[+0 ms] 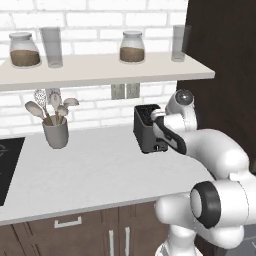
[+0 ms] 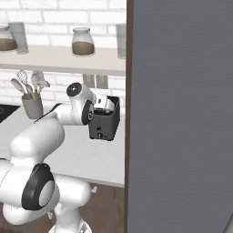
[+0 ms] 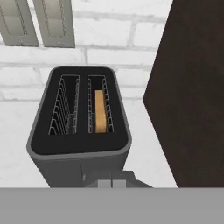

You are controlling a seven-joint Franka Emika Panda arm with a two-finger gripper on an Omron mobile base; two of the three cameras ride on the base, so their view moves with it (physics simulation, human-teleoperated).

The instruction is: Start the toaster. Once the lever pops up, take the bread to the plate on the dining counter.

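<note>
The dark grey toaster (image 3: 78, 151) stands on the white worktop against the brick wall, and it also shows in the left base view (image 1: 145, 135) and the right base view (image 2: 107, 127). A tan slice of bread (image 3: 100, 111) sits deep in its right slot; the left slot is empty. My gripper (image 3: 111, 183) is shut, with its tips together at the toaster's near end, just below the top rim. It holds nothing. The plate and the dining counter are out of view.
A tall dark cabinet side (image 3: 192, 87) stands close to the right of the toaster. A grey utensil cup (image 1: 55, 132) stands on the worktop to the left, and a black cooktop (image 1: 7, 165) is at the far left. A shelf (image 1: 100, 67) with jars hangs above.
</note>
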